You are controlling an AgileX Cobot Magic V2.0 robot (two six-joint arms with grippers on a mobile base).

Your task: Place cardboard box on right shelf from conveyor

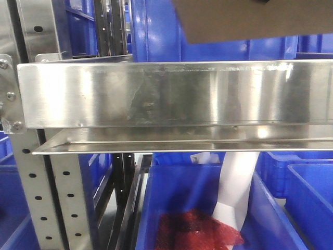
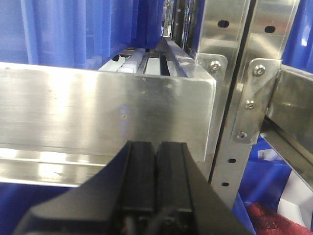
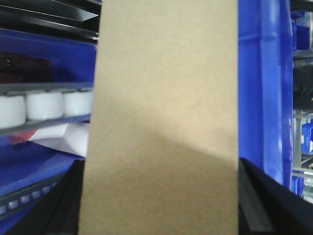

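My right gripper [image 3: 159,205] clasped the cardboard box [image 3: 164,117], long axis running up the frame; in the front view it hung upper right, above the right shelf [image 1: 171,94]. My left gripper [image 2: 155,166] was clenched, empty.

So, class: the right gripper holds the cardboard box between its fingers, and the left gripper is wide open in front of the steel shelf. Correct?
Not quite. The left gripper is shut, fingers pressed together, as the left wrist view shows. The right gripper does hold the cardboard box, and the steel shelf is ahead.
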